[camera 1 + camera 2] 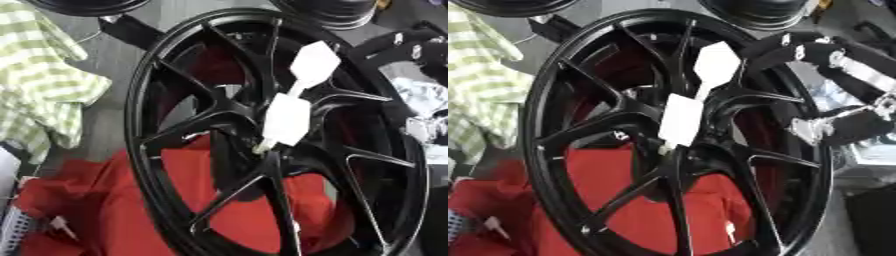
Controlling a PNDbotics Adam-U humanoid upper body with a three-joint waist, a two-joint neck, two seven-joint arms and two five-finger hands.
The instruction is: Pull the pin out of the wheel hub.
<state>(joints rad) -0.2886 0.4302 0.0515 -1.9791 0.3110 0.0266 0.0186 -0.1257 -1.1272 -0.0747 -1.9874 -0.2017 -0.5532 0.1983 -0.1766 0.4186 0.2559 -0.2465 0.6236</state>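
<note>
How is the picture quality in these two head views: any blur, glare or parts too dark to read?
Left eye view: soft all over, the white pin bleached flat, black wheel spokes merging into dark. Right eye view: equally soft; silver parts of the right hand glare, so its fingers are unreadable; the red cloth stays saturated.

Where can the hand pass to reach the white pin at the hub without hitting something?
The hand sits at the wheel rim's right. Free: gaps between spokes right of the white pin, and the grey surface between rim and checked cloth. Crowded: the hub, where spokes converge; red cloth fills the lower gaps.
</note>
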